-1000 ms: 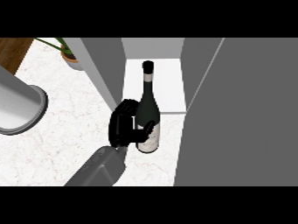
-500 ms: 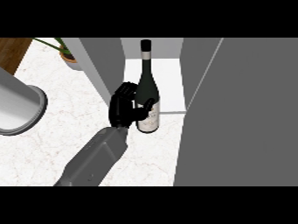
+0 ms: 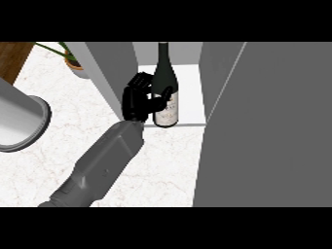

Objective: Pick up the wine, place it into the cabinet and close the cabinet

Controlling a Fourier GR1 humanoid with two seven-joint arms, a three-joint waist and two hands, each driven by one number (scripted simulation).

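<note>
The dark green wine bottle (image 3: 165,73) with a pale label stands upright at the front edge of the cabinet's white floor (image 3: 191,92). It sits between the cabinet's grey left wall (image 3: 114,73) and the grey panel on the right. My left hand (image 3: 137,101) comes in from the lower left and is curled round the bottle's lower body, thumb across the label. The hand hides part of the bottle's left side. My right hand does not show; a thick grey-white cylinder stands at the left edge.
A large grey cabinet door or side panel (image 3: 276,126) fills the right of the view. A potted plant (image 3: 73,64) stands on the white marble counter (image 3: 46,175) behind the cabinet's left wall. Wooden floor (image 3: 2,58) shows at the top left.
My left hand has carried the bottle away from me and slightly right, from the counter onto the front of the cabinet floor. The forearm has stretched out further.
</note>
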